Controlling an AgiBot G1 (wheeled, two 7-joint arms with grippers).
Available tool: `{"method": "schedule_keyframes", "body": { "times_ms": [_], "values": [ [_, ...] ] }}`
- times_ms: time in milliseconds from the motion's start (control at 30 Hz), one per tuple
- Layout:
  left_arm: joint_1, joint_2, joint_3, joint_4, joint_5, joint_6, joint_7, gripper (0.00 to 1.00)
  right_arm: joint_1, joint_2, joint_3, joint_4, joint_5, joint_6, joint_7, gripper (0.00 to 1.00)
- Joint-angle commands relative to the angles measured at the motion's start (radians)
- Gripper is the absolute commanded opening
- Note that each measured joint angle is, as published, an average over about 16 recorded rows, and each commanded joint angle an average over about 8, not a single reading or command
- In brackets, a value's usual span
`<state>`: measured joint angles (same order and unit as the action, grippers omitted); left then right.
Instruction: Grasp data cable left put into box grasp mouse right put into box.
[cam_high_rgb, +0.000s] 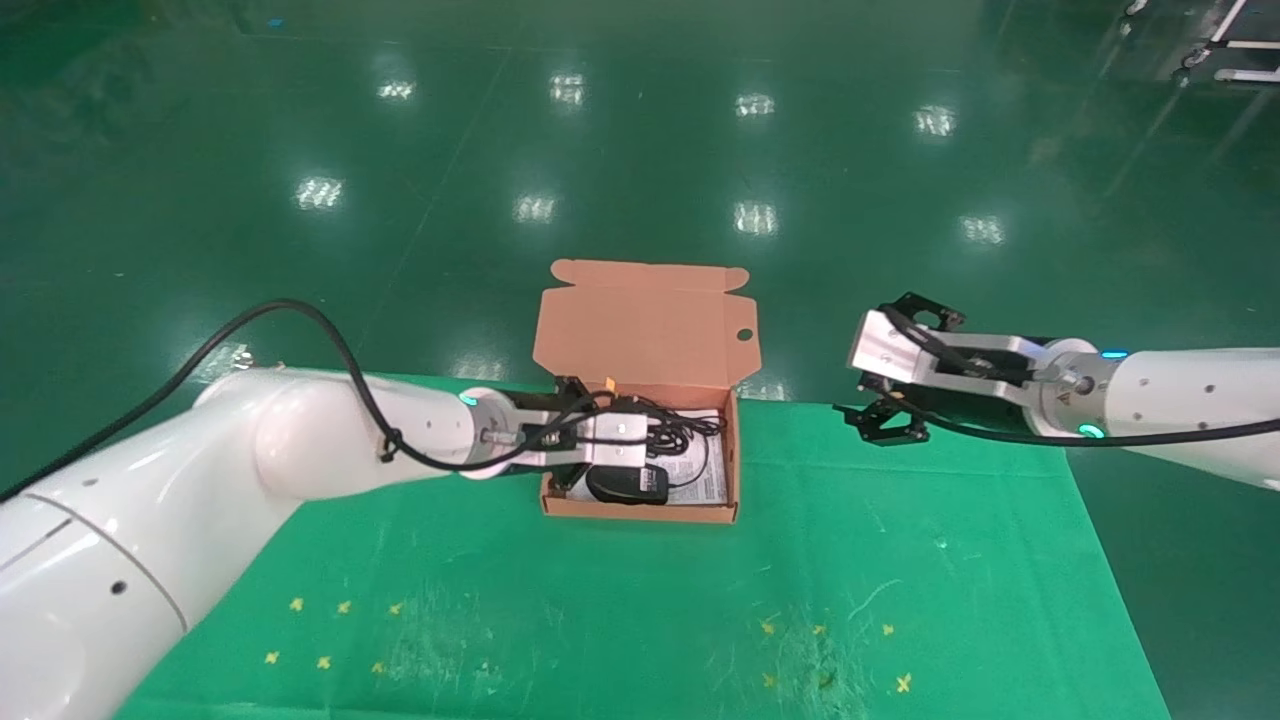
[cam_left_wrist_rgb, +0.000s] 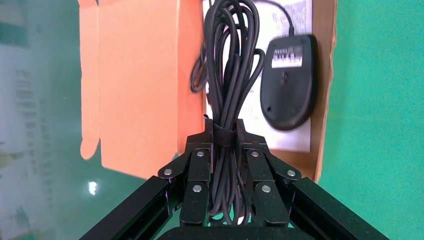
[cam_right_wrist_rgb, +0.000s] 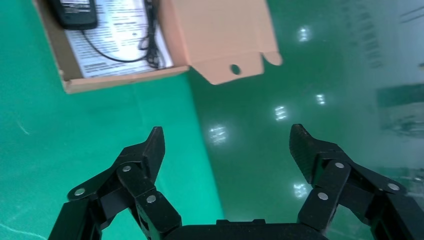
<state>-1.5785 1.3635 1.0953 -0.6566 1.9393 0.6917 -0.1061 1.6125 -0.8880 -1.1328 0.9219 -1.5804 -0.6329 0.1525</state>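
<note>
Left arm: white, thick-shelled, reaches in from the lower left and runs forward and inward, forearm near level, wrist ring lit teal. A black hose loops over the upper arm to the wrist. Black left gripper (cam_left_wrist_rgb: 224, 131) points toward the centre; its jaws are closed tight on a bundled black data cable (cam_left_wrist_rgb: 231, 80), pinching it at the strap, loops hanging out past the fingertips.

Right arm: white, enters from the right edge, forearm stretched toward the centre and held raised, teal light at the wrist, silver wrist block ahead of it. Black right gripper (cam_right_wrist_rgb: 226, 145) hangs with its jaws spread wide, nothing between the fingers (cam_right_wrist_rgb: 150, 150).
</note>
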Motion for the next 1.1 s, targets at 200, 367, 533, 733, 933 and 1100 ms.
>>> {"method": "schedule_keyframes", "body": {
  "times_ms": [200, 367, 533, 733, 933, 1100],
  "values": [
    [0.014, 0.009, 0.070, 0.005, -0.096, -0.062, 0.064, 0.00, -0.001, 0.084, 0.007, 0.104, -0.015, 0.010, 0.066, 1.00],
    [0.010, 0.010, 0.120, 0.002, -0.153, -0.098, 0.071, 0.00, -0.005, 0.115, 0.007, 0.153, -0.025, 0.014, 0.105, 1.00],
    [0.005, 0.012, 0.153, 0.007, -0.192, -0.126, 0.069, 0.61, -0.006, 0.132, 0.006, 0.182, -0.034, 0.015, 0.125, 1.00],
    [0.002, 0.013, 0.163, 0.012, -0.202, -0.137, 0.067, 1.00, -0.006, 0.137, 0.006, 0.189, -0.038, 0.016, 0.128, 1.00],
    [0.002, 0.010, 0.156, 0.007, -0.195, -0.129, 0.069, 1.00, -0.006, 0.132, 0.006, 0.182, -0.036, 0.016, 0.126, 1.00],
    [-0.004, -0.013, 0.148, -0.018, -0.201, -0.126, 0.063, 1.00, 0.003, 0.136, 0.011, 0.183, -0.037, 0.019, 0.124, 1.00]
  ]
}}
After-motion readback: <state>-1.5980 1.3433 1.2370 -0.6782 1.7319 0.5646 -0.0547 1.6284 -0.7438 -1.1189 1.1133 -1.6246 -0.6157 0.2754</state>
